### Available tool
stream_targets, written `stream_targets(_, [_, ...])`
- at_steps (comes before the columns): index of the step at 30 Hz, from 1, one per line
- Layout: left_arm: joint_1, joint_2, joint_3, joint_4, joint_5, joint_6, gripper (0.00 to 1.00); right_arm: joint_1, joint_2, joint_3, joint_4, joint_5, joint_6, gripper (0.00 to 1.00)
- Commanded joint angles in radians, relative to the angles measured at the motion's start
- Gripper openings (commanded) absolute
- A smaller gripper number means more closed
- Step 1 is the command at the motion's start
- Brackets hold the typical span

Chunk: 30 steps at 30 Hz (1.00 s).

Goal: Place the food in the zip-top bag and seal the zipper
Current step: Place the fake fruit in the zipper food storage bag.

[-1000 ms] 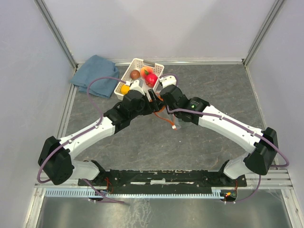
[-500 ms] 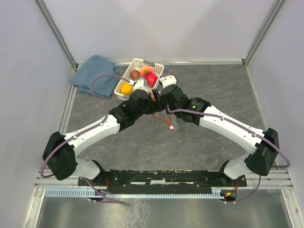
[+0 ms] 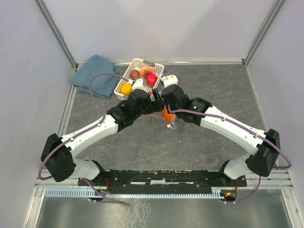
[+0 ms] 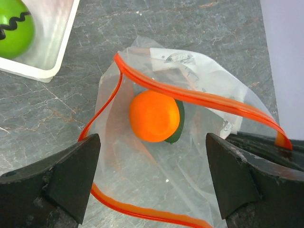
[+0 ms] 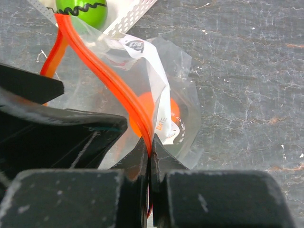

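The zip-top bag (image 4: 190,156) lies on the grey table with its mouth held open. An orange fruit (image 4: 154,116) sits inside it, with a dark green one (image 4: 178,129) behind it. My left gripper (image 4: 152,183) is open and empty, its jaws wide apart just above the bag's mouth. My right gripper (image 5: 150,145) is shut on the zipper (image 5: 114,85), holding one edge of the mouth up. In the top view both grippers, the left (image 3: 153,100) and the right (image 3: 165,101), meet over the bag (image 3: 175,122). The orange fruit (image 3: 167,114) shows through the plastic there.
The white slotted basket (image 3: 137,62) stands just behind the grippers. It holds a brown fruit (image 3: 135,74), a red-pink one (image 3: 151,79), a yellow one (image 3: 126,89) and a bright green one (image 4: 13,27). A blue folded cloth (image 3: 95,70) lies to its left.
The orange fruit now shows inside the bag below the grippers, where it did not show before. My left arm has barely moved over the bag. My right gripper still holds the zipper.
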<state>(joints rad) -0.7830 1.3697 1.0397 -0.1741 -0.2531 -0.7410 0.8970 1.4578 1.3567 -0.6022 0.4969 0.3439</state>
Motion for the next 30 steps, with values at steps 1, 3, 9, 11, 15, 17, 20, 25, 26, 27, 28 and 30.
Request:
stream_targets(1, [-0.004,-0.080,0.057,-0.004,-0.003,0.058,0.97,0.004,-0.040,-0.001,0.009,0.069,0.001,0.06])
stream_targets(3, [-0.002,-0.107,0.059,-0.009,-0.005,0.066,0.98,0.004,-0.043,0.001,0.002,0.087,-0.003,0.06])
stream_targets(9, [0.012,-0.167,0.074,-0.048,-0.030,0.096,0.99,-0.006,-0.052,-0.004,-0.018,0.130,-0.016,0.07])
stream_targets(11, [0.025,-0.174,0.081,-0.059,-0.037,0.107,1.00,-0.017,-0.051,-0.004,-0.032,0.148,-0.023,0.07])
stream_targets(15, [0.088,-0.160,0.093,-0.087,-0.017,0.124,0.99,-0.059,-0.073,-0.004,-0.067,0.174,-0.038,0.07])
stream_targets(17, [0.129,-0.145,0.098,-0.094,0.006,0.129,1.00,-0.070,-0.086,-0.003,-0.071,0.172,-0.050,0.07])
stream_targets(20, [0.179,-0.108,0.112,-0.106,0.037,0.140,1.00,-0.081,-0.093,0.006,-0.089,0.179,-0.069,0.07])
stream_targets(25, [0.247,-0.021,0.144,-0.132,0.082,0.159,1.00,-0.090,-0.099,0.023,-0.119,0.216,-0.084,0.07])
stream_targets(26, [0.260,-0.005,0.151,-0.135,0.090,0.162,1.00,-0.091,-0.102,0.024,-0.126,0.222,-0.085,0.07])
stream_targets(27, [0.273,0.010,0.159,-0.139,0.096,0.167,1.00,-0.091,-0.103,0.025,-0.126,0.222,-0.086,0.07])
stream_targets(28, [0.284,0.026,0.166,-0.145,0.097,0.173,1.00,-0.091,-0.103,0.024,-0.125,0.221,-0.087,0.08])
stream_targets(30, [0.304,0.061,0.186,-0.159,0.096,0.184,1.00,-0.092,-0.097,0.020,-0.121,0.215,-0.089,0.08])
